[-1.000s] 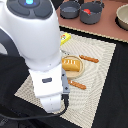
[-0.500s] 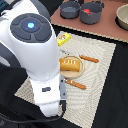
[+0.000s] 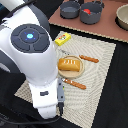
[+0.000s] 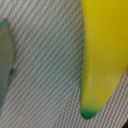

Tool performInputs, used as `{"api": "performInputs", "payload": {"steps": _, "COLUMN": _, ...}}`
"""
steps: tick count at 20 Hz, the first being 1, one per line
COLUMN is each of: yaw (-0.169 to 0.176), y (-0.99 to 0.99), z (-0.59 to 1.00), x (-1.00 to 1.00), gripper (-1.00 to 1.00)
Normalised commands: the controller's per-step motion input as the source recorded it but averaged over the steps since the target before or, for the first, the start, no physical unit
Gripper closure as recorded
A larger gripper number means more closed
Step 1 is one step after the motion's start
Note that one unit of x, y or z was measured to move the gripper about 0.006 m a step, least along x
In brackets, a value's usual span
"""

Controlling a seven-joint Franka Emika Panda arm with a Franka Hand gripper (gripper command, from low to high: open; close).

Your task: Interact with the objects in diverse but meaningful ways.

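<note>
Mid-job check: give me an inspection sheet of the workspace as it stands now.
Surface: woven placemat on a dark table.
Job's things: bread loaf on a small plate; yellow block at the mat's far edge; tomato inside a dark pot; banana close under the wrist camera, green tip showing.
Clutter: two orange sticks; second dark pot; bowl at the exterior view's right.
Pincer: hidden by the arm in the exterior view; state cannot be told.
Cables: a black one by the arm, at the exterior view's bottom left.
Surroundings: brown board under the pots.
</note>
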Motion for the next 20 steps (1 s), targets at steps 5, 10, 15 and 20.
{"api": "performInputs", "payload": {"steps": 5, "yaw": 0.012, "y": -0.18, "z": -0.24, "x": 0.01, "gripper": 1.00}}
{"api": "performInputs", "payload": {"steps": 10, "yaw": 0.024, "y": -0.15, "z": -0.07, "x": -0.02, "gripper": 1.00}}
{"api": "performInputs", "payload": {"steps": 15, "yaw": 0.019, "y": 0.02, "z": 0.47, "x": -0.39, "gripper": 1.00}}
{"api": "performInputs", "payload": {"steps": 20, "yaw": 0.000, "y": 0.26, "z": 0.72, "x": -0.76, "gripper": 1.00}}
